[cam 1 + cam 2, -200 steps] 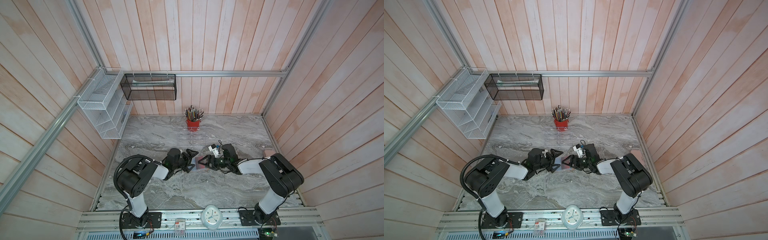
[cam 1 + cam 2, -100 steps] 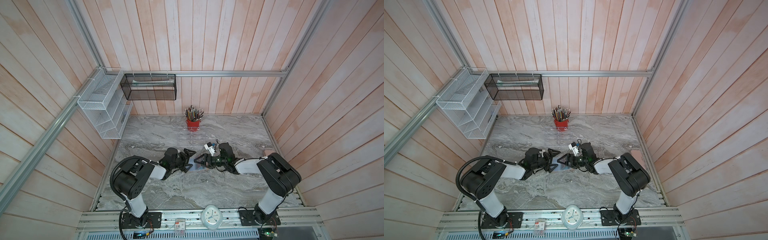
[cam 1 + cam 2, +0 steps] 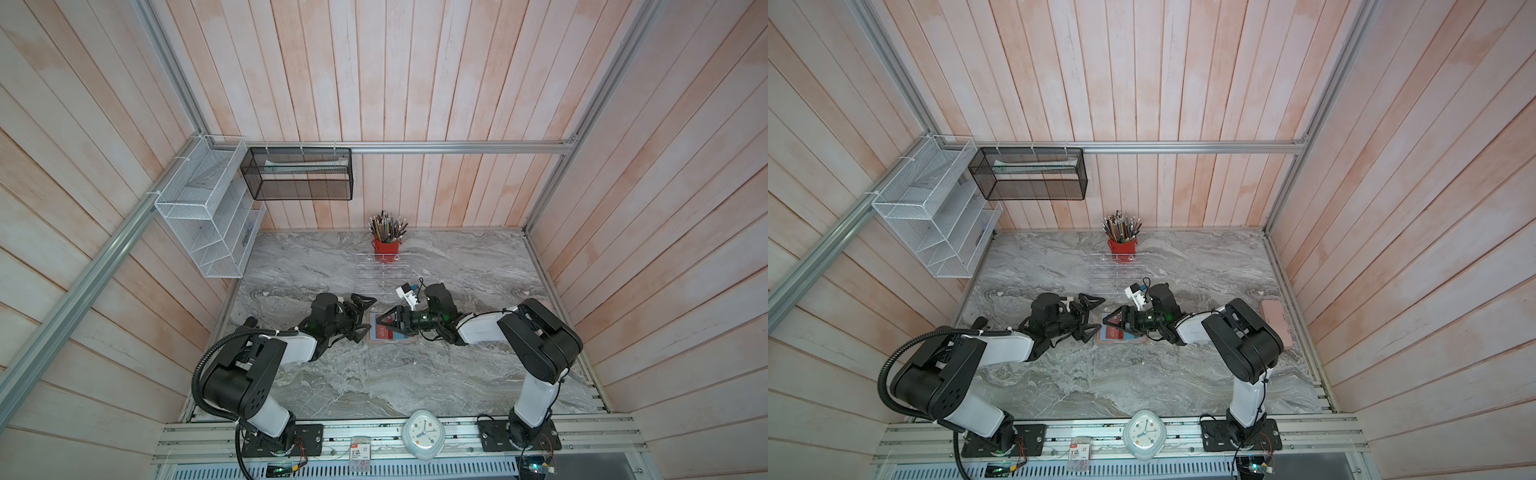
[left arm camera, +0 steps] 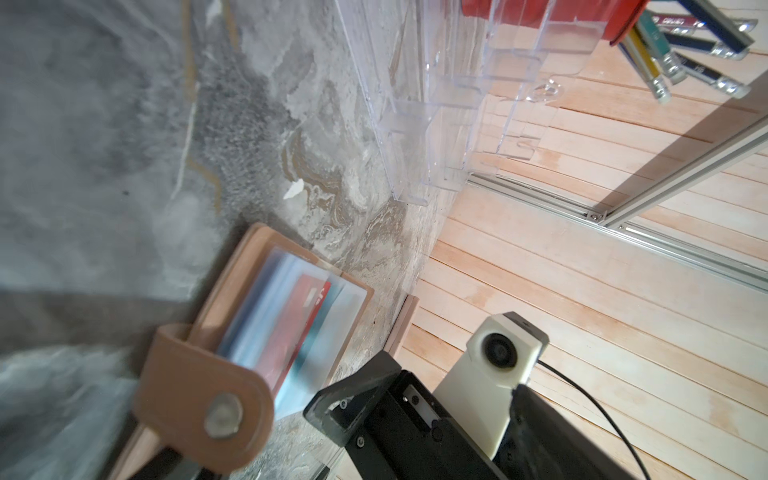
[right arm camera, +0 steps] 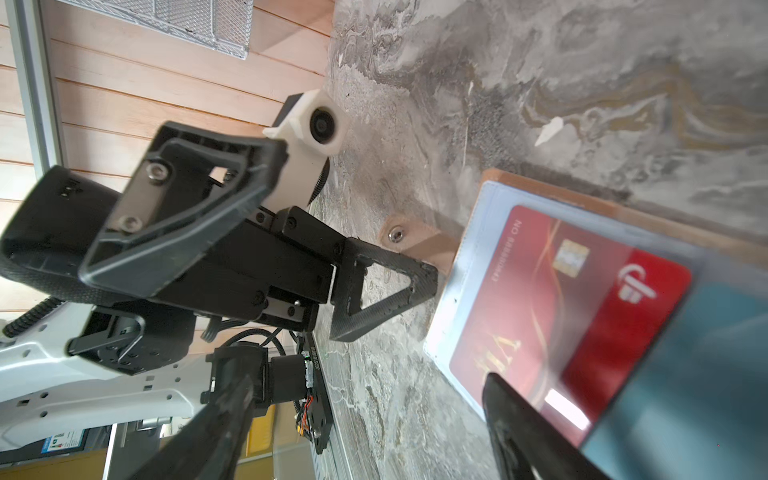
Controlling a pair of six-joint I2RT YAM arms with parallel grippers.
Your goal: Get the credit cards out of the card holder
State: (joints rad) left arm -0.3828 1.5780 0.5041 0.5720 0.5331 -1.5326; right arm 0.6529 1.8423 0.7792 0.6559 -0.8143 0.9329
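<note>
The card holder (image 3: pixel 392 334) (image 3: pixel 1121 334) lies open on the marble table, tan with clear sleeves. A red credit card (image 5: pixel 561 299) marked "VIP" sits in the top sleeve, and a teal card (image 5: pixel 685 374) shows beside it. My right gripper (image 3: pixel 386 323) (image 5: pixel 365 432) is open over the holder, one finger (image 5: pixel 523 428) across the red card's sleeve. My left gripper (image 3: pixel 365 314) (image 3: pixel 1094 316) is open at the holder's left edge, its lower finger (image 5: pixel 386 291) by the strap tab (image 4: pixel 203 399). No black card shows.
A clear acrylic rack (image 3: pixel 380 272) and a red pencil cup (image 3: pixel 386 249) stand just behind the holder. A pink block (image 3: pixel 1275 322) lies by the right wall. A white wire shelf (image 3: pixel 208 216) and a black mesh basket (image 3: pixel 297 174) hang at back left; a clock (image 3: pixel 423 434) sits on the front rail.
My right gripper has slid left over the open holder and its jaws have widened a little. My left gripper has drawn back slightly to the left, still open.
</note>
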